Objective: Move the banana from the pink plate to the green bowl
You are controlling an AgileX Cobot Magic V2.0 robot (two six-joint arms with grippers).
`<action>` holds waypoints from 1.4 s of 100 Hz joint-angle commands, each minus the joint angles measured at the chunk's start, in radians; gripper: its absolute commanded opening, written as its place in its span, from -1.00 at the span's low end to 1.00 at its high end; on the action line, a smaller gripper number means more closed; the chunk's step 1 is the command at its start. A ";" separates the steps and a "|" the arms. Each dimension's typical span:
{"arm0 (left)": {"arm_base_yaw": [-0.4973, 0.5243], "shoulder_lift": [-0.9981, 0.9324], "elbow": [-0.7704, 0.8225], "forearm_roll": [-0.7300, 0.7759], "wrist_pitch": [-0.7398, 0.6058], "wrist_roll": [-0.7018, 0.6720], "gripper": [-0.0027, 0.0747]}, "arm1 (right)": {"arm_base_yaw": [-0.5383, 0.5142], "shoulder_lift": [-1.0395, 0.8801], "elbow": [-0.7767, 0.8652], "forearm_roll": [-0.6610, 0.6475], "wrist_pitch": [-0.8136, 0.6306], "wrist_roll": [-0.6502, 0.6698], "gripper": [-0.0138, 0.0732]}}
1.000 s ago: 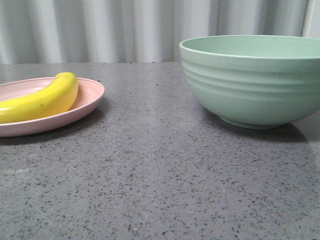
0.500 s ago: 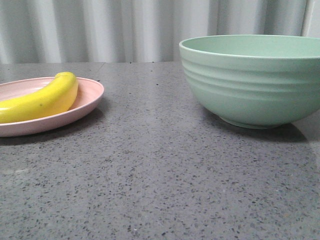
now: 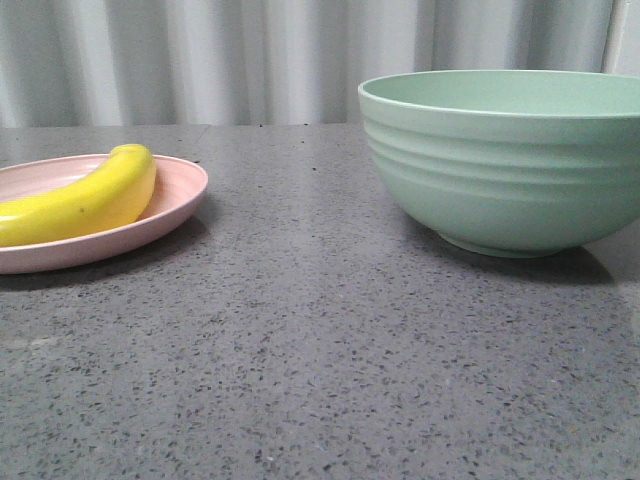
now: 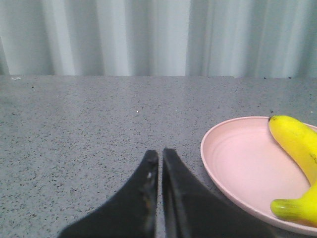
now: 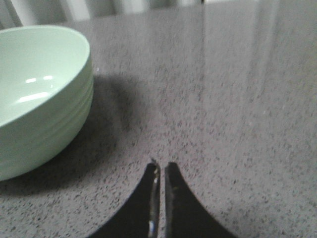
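The yellow banana (image 3: 85, 200) lies on the pink plate (image 3: 180, 195) at the left of the table. The green bowl (image 3: 505, 165) stands at the right and looks empty inside. In the left wrist view my left gripper (image 4: 160, 152) is shut and empty, low over the table, just beside the plate (image 4: 237, 163) with the banana (image 4: 297, 144) on its far side. In the right wrist view my right gripper (image 5: 161, 166) is shut and empty over bare table, apart from the bowl (image 5: 42, 94). Neither gripper shows in the front view.
The table is grey speckled stone (image 3: 320, 340). A pale pleated curtain (image 3: 250, 60) hangs behind the table's far edge.
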 commanded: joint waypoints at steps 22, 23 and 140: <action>0.002 0.113 -0.050 -0.011 -0.157 0.000 -0.79 | -0.002 0.213 -0.130 0.010 -0.074 -0.008 -0.85; 0.002 0.115 -0.050 -0.011 -0.159 0.000 -0.76 | -0.002 0.217 -0.130 0.010 -0.077 -0.008 -0.85; -0.524 0.891 -0.537 -0.018 0.072 0.000 0.23 | -0.002 0.236 -0.053 0.010 -0.225 -0.008 -0.85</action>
